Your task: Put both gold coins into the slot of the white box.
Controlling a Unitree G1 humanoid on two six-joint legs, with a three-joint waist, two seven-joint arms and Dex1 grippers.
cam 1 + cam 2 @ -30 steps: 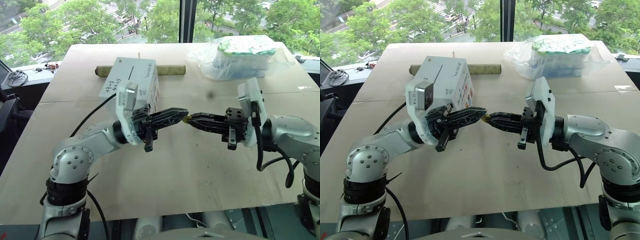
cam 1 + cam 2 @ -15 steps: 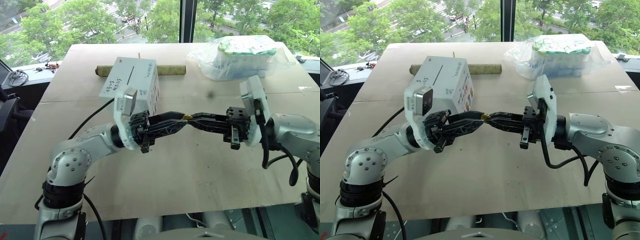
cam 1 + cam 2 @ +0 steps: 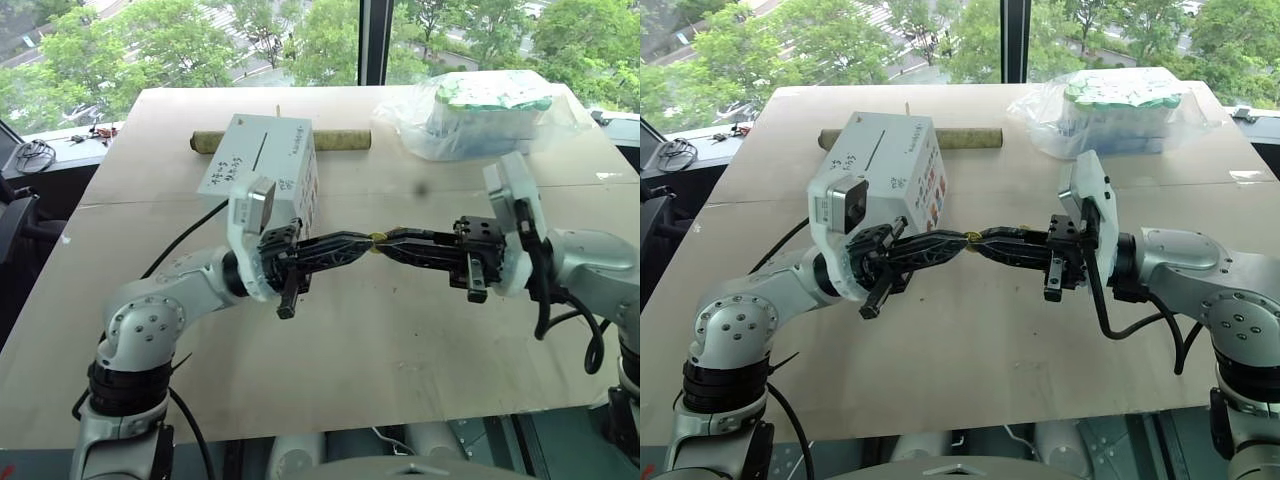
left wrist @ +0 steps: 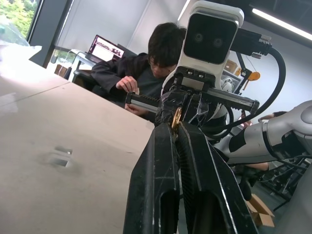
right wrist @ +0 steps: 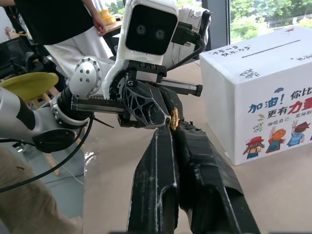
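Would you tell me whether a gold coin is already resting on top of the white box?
No, the white box top is bare; a gold coin sits between the meeting gripper tips.

One gold coin (image 3: pixel 376 238), one white box (image 3: pixel 262 165), one plastic bag (image 3: pixel 480 115)

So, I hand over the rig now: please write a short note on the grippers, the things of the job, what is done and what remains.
Left gripper: shut, tips on the gold coin.
Right gripper: shut on the same coin, tip to tip with the left, in the air above the table.
White box: behind the left arm, slot on its top face.
Done: one coin lifted and brought between both grippers.
Left: get this coin into the slot. I cannot see a second coin.
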